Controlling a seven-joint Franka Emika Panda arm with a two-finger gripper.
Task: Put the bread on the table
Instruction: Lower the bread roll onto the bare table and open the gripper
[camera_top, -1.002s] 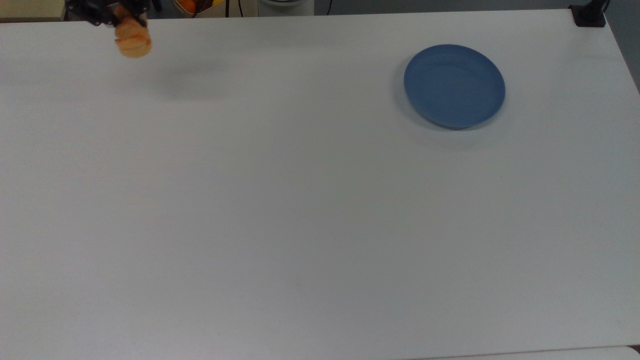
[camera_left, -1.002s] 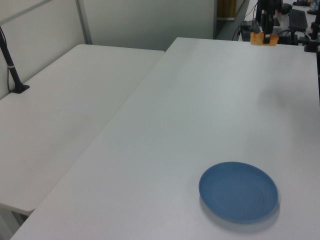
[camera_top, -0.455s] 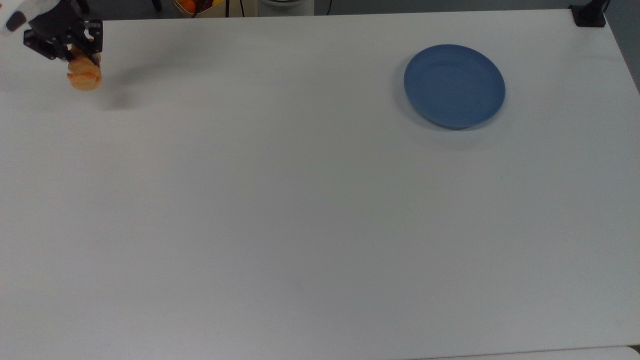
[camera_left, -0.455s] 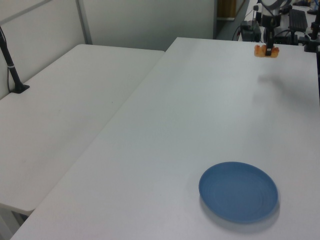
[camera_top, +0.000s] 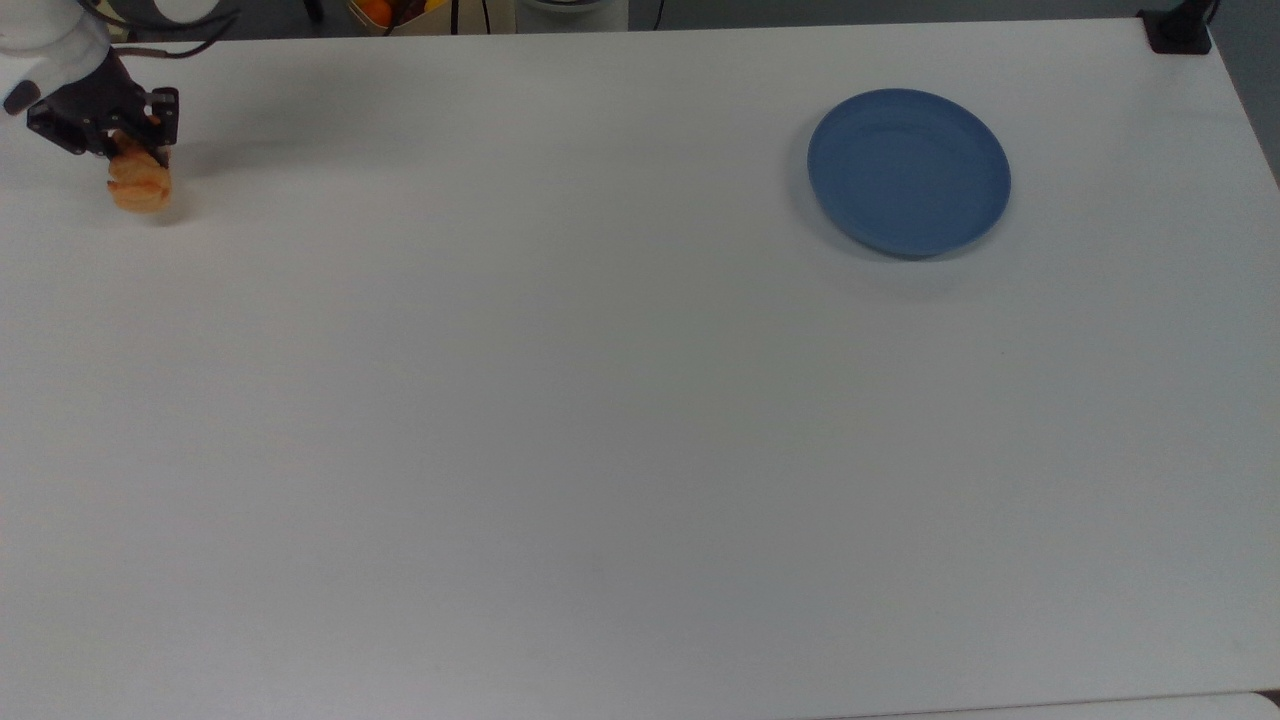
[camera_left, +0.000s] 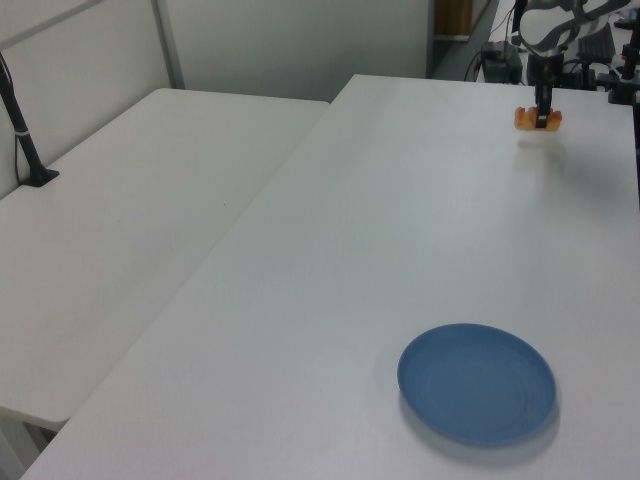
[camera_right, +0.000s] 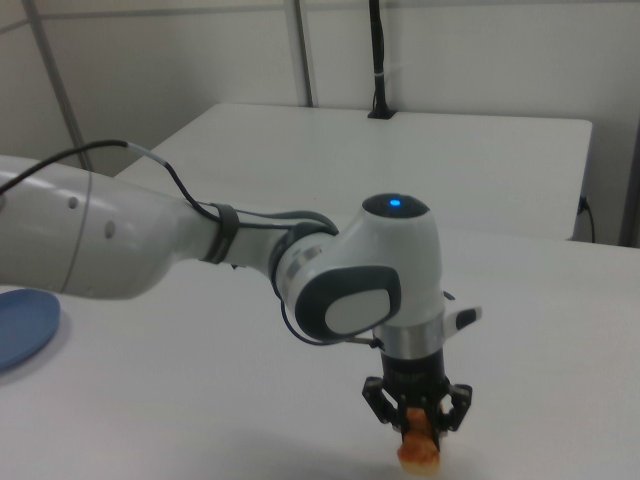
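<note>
The gripper (camera_top: 128, 160) has its jaws closed on the bread roll (camera_top: 139, 187), held low over the white table (camera_top: 600, 400), well apart from the blue plate (camera_top: 908, 171), probably for release there.

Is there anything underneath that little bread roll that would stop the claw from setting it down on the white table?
Nothing visible is in the way. The claw grips the bread low over a bare stretch of the table, near the top view's upper left corner. The blue plate lies far off toward the top view's right.
</note>
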